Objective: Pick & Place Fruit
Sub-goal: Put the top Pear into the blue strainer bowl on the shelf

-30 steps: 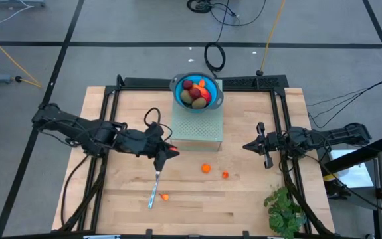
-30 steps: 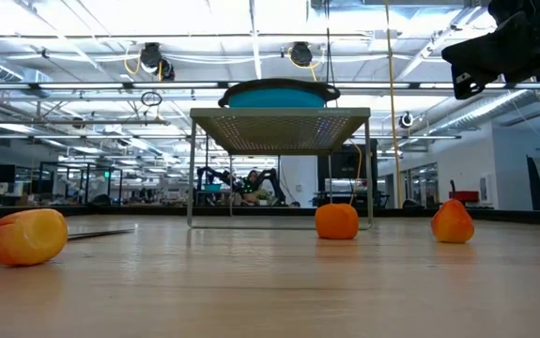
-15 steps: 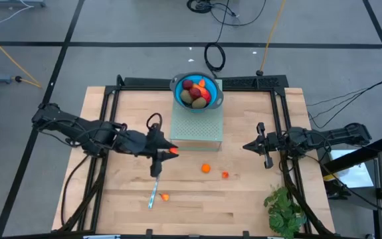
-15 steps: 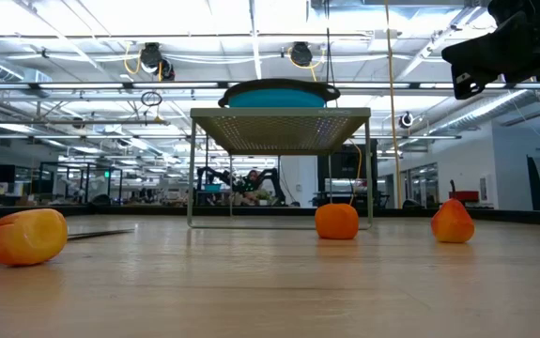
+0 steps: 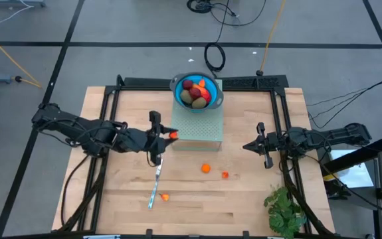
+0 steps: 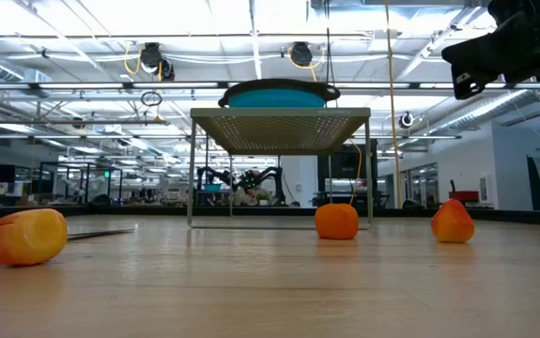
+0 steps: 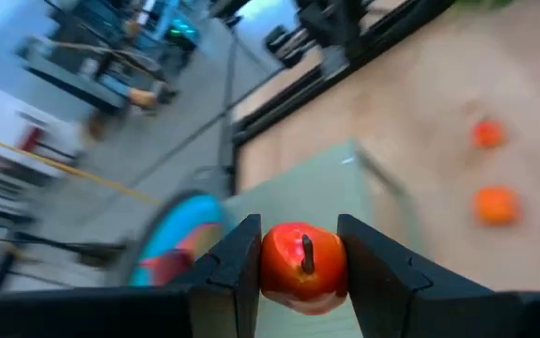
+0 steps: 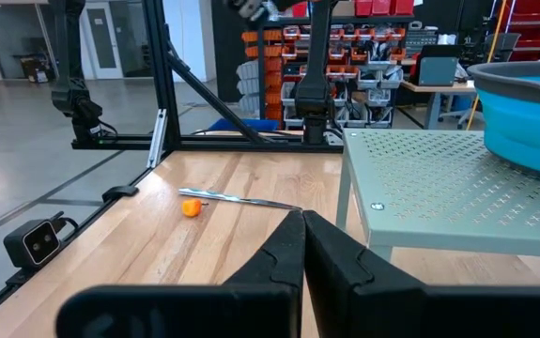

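Note:
My left gripper [image 5: 169, 135] is shut on a small red fruit piece with a dark stem [image 7: 303, 263], just left of the grey-green perforated stand [image 5: 197, 126]. The blue bowl [image 5: 197, 91] sits on the stand's far part and holds several fruit: maroon balls, an olive oval, a red-orange oblong. Three small orange and red pieces lie on the table [image 5: 206, 168] [image 5: 225, 174] [image 5: 165, 196]. My right gripper [image 5: 264, 147] hovers shut to the right of the stand; its fingers meet in the right wrist view [image 8: 302, 227]. My left gripper pinches the red fruit piece [image 7: 288, 274] between its two fingers [image 7: 237, 268], one on each side, with the stem end facing the camera. The fingers come in roughly level from the table's left. The piece is lifted clear of the table, beside the stand's left edge.
A slim silver knife [image 5: 155, 186] lies on the table near the lowest orange piece. A green leafy plant [image 5: 285, 209] stands at the near right corner. A black frame [image 5: 197, 81] runs round the table edges. An orange piece lies on the wood between the stand and the near edge.
My left gripper, still holding the red piece, has risen and moved toward the far edge, from in front of the stand's near left corner to beside its left side, turning at the wrist as it went. The right arm has kept still.

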Available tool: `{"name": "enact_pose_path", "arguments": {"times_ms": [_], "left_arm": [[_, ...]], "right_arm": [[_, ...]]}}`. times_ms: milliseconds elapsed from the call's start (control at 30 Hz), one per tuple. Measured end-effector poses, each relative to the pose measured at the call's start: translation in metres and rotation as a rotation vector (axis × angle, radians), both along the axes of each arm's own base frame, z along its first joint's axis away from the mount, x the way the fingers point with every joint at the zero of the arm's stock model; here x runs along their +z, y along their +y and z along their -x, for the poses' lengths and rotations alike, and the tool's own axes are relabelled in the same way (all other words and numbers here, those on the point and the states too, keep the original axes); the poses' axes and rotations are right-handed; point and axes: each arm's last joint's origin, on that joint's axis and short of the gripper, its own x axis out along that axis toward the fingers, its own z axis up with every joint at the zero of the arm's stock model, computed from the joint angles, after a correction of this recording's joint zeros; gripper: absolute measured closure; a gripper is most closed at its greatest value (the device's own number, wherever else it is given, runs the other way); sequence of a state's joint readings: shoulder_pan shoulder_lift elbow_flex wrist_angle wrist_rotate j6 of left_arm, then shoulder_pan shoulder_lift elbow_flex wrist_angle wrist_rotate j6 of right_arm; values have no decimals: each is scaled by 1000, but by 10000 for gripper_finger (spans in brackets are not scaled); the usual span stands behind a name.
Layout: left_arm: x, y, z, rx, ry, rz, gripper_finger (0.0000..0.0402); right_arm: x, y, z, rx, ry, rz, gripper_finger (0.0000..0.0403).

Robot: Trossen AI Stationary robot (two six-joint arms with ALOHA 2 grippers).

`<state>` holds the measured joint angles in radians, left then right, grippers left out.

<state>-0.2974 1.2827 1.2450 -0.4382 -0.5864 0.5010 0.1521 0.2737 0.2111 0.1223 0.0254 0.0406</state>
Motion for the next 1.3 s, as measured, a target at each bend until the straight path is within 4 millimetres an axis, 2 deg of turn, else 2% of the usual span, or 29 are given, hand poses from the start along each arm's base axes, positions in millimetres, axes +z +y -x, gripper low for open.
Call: {"name": "enact_pose_path", "arguments": {"times_ms": [267,667,867,1067,1300], "left_arm": [[11,24,-9,16,-24,-237,273],[31,73,-22,142,-191,-305,273],[25,97,-38,191,-239,-301,273],[11,118,-57,241,-257,-279,273],[-4,145,-65,364,-324,-86,273]], "right_arm": [[0,0,0,0,0,0,403],[0,0,0,0,0,1,403],[0,0,0,0,-1,3,403],[0,0,0,0,0,2,403],[0,0,0,0,1,1,403]]}}
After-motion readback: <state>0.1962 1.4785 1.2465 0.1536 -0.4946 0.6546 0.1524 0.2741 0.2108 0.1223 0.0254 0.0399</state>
